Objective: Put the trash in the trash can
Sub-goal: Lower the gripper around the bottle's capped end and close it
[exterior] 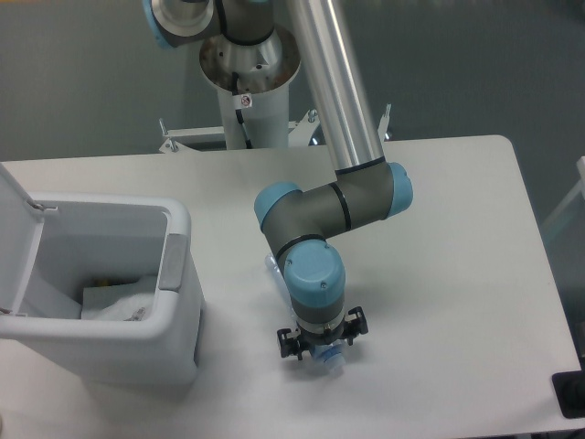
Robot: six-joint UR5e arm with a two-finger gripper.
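Note:
The trash can (174,343) is a white boxy bin at the table's left, with a grey tab (174,261) on its right rim and its lid (16,233) swung up. A pale, crumpled piece of trash (117,302) lies inside it. The crushed clear bluish bottle (331,362) lies on the table right of the bin, mostly hidden under my wrist, with one end (273,271) peeking out at the upper left. My gripper (317,347) points straight down over the bottle, its black fingers (291,345) spread on either side of it, open.
The arm's white pedestal (249,101) stands behind the table's far edge. A black object (570,395) sits at the front right corner. The table's front edge runs just below the bottle.

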